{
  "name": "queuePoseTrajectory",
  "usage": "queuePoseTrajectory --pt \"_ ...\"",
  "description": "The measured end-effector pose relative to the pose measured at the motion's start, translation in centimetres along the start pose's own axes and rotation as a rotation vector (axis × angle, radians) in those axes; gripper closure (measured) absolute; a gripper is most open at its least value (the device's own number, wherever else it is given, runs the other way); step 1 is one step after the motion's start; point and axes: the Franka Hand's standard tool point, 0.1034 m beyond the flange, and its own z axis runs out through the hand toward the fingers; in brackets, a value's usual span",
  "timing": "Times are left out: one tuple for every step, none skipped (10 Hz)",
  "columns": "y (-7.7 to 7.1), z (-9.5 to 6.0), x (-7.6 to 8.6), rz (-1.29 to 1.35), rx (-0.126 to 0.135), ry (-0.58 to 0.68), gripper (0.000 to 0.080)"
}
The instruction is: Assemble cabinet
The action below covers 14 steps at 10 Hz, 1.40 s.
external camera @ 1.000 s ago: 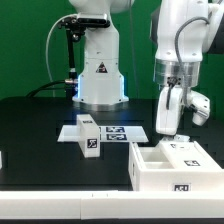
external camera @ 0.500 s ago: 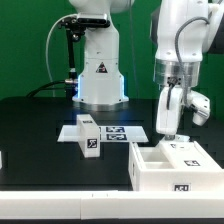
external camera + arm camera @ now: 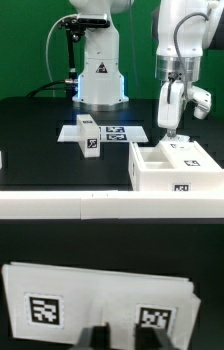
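Note:
The cabinet box (image 3: 150,172), white with inner compartments and square tags, lies at the front of the exterior view's right. My gripper (image 3: 167,132) hangs just above its far edge, fingers pointing down. In the wrist view a white body (image 3: 100,288) with two tags fills most of the picture, with black table around it. My gripper (image 3: 120,328) shows two dark fingers a narrow gap apart, with only white surface between them. I see nothing held. A small white upright panel (image 3: 90,137) with a tag stands near the middle of the table.
The marker board (image 3: 118,131) lies flat behind the upright panel. The arm's white base (image 3: 100,75) stands at the back centre. Another white part (image 3: 2,158) just shows at the exterior view's left edge. The table is black.
My gripper has risen slightly and shifted a little toward the exterior view's right. The cabinet box and the upright panel have not moved.

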Motion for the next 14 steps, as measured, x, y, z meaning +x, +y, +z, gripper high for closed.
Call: queuePoseTrajectory --pt "0.1 0.1 0.0 -0.002 -0.001 0.003 0.0572" --pt "0.3 0.6 0.2 -0.004 -0.006 0.014 0.0572" --pt "0.5 1.2 0.5 -0.007 -0.012 0.027 0.0379" --pt "0.8 1.8 0.7 -0.012 -0.018 0.041 0.024" --pt "0.9 2.1 0.8 -0.015 -0.02 0.048 0.0106" --pt "0.8 2.0 0.6 -0.016 -0.019 0.047 0.0106" --pt "0.7 2.0 0.5 -0.016 -0.019 0.046 0.0022" --pt "0.7 2.0 0.5 -0.019 -0.018 0.046 0.0006" --pt "0.7 2.0 0.5 -0.019 -0.018 0.046 0.0006" --pt "0.7 2.0 0.5 -0.02 -0.018 0.046 0.0001" --pt "0.7 2.0 0.5 -0.02 -0.018 0.046 0.0002" --pt "0.7 2.0 0.5 -0.02 -0.018 0.046 0.0002" --pt "0.7 2.0 0.5 -0.02 -0.018 0.046 0.0002" --pt "0.7 2.0 0.5 -0.021 -0.018 0.046 0.0002"
